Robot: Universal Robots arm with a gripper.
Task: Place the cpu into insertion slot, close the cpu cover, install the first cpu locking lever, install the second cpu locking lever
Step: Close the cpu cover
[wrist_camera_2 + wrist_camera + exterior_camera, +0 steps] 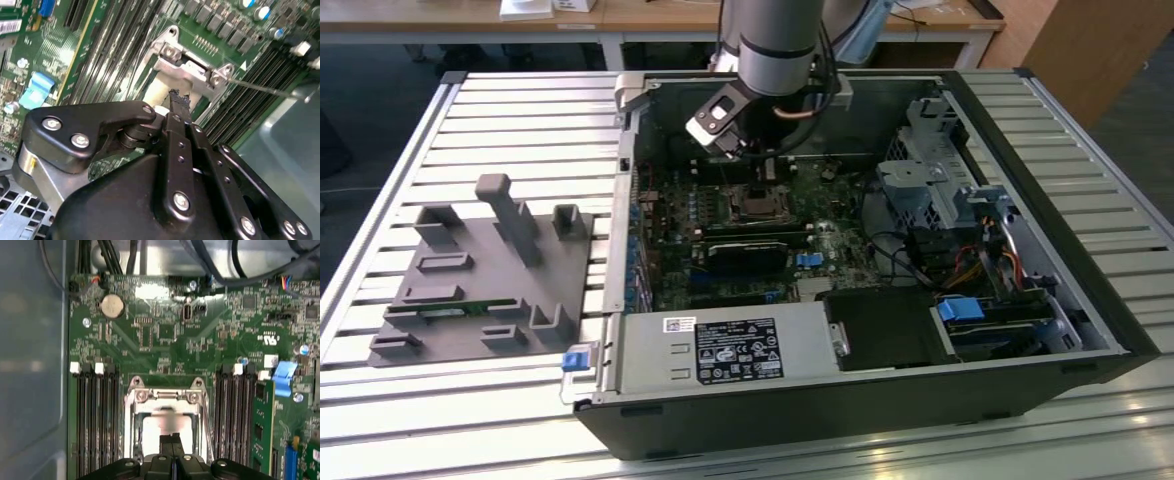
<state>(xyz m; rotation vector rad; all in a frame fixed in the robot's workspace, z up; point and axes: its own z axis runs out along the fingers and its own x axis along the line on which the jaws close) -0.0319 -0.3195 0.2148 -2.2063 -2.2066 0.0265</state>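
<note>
1 cpu (pixel 167 426), 1 cpu cover (pixel 165 395), 1 mobo (pixel 150 340), 1 PC case (pixel 854 412)

The exterior view stands high and well back, looking steeply down across the slatted table (pixel 480 110) at the whole open case (pixel 854 410), with my arm (pixel 781 35) reaching in from the far edge. My first wrist view faces squarely down at the motherboard (pixel 150 335) from close by, with the socket (pixel 165 396) just beyond my gripper (pixel 172 441). My second wrist view sits nearer, slanting along my gripper (pixel 176 97) towards the same socket (pixel 187 75). All three views share that socket (pixel 754 203) and the board around it.
</note>
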